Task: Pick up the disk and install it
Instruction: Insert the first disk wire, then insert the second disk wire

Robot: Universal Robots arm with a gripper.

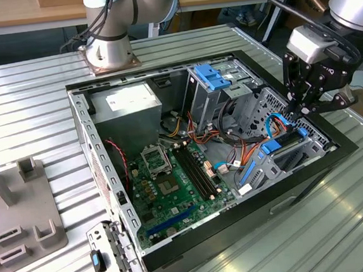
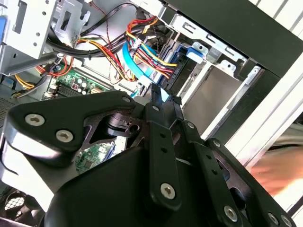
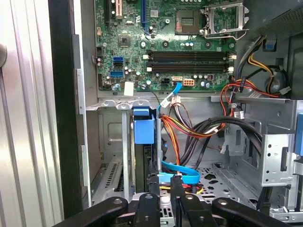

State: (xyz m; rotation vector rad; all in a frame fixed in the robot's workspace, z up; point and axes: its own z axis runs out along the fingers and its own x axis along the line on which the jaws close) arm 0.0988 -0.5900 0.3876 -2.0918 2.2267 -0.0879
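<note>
The gripper [image 1: 304, 107] hangs over the open computer case [image 1: 82, 129], at the drive bay [image 1: 285, 155] on the exterior view's right, just inside the case's black rim. In both wrist views its two fingers [image 3: 163, 198] stand close together, nearly parallel, pointing down at the bay; nothing can be seen between them.

The disk [image 3: 143, 156] sits on edge in that bay, its blue carrier frame [image 3: 144, 127] standing above the slot, squeezed between the bay's metal wall and a tangle of orange, yellow and black cables [image 3: 189, 132]. A blue flat cable [image 3: 182, 175] loops right beside the fingertips, so room here is tight.

Further in, the green motherboard [image 1: 173, 181] lies flat on the case floor, the grey power supply [image 1: 128, 112] sits in the far corner, and another blue-fronted cage [image 1: 218, 79] stands next to it.

Outside the case, ribbed metal table [image 1: 32, 104] lies all round, with a grey fixture on it at the exterior view's left and a robot arm's base behind the case.
</note>
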